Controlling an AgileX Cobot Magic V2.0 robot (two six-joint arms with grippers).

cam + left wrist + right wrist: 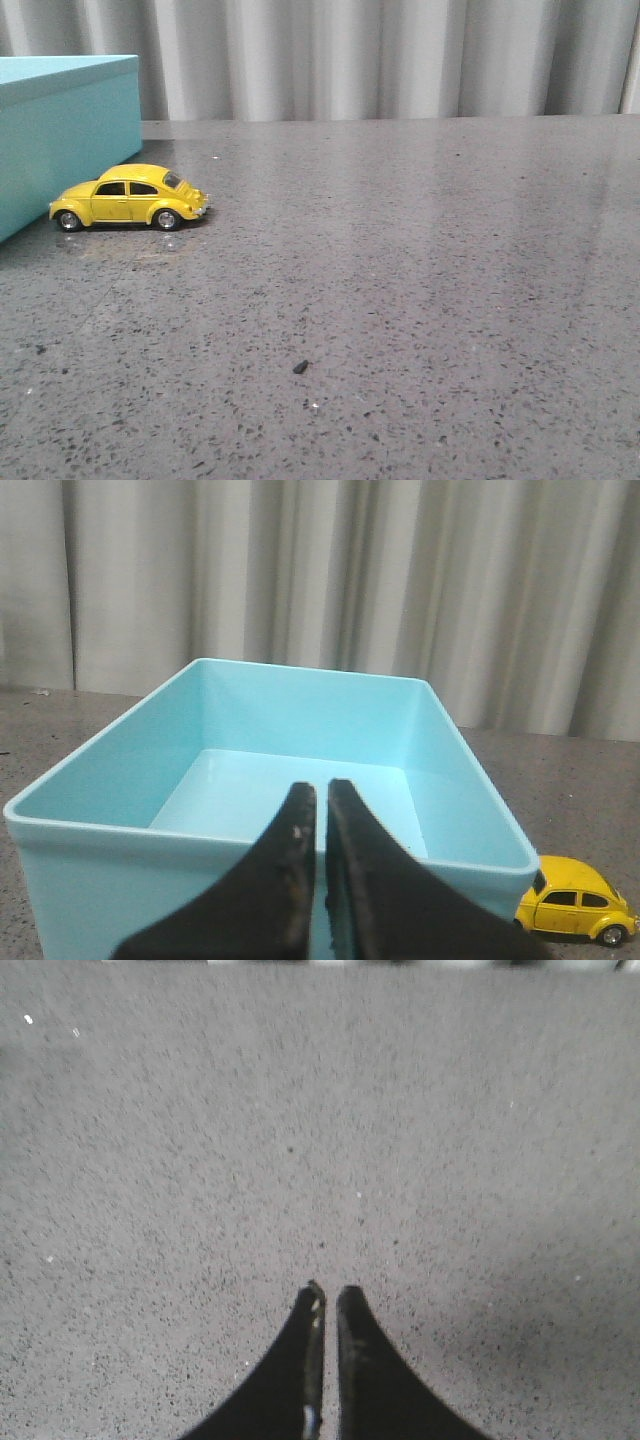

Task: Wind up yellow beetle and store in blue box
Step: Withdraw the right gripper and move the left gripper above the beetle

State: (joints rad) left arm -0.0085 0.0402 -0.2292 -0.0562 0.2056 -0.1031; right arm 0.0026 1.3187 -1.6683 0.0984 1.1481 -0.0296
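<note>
The yellow beetle [130, 197] stands on its wheels on the grey table, side-on, right beside the blue box [62, 130] at the far left. In the left wrist view the blue box [90, 880] is open and holds nothing, with the beetle [577, 911] on the table just outside one corner. My left gripper [321, 792] is shut and empty, raised in front of the box's near wall. My right gripper [329, 1293] is shut and empty over bare table. Neither gripper shows in the front view.
The speckled grey table [400, 280] stretches to the right of the car. A small dark speck [299, 367] lies near its front middle. Grey curtains [380, 55] hang behind the table's far edge.
</note>
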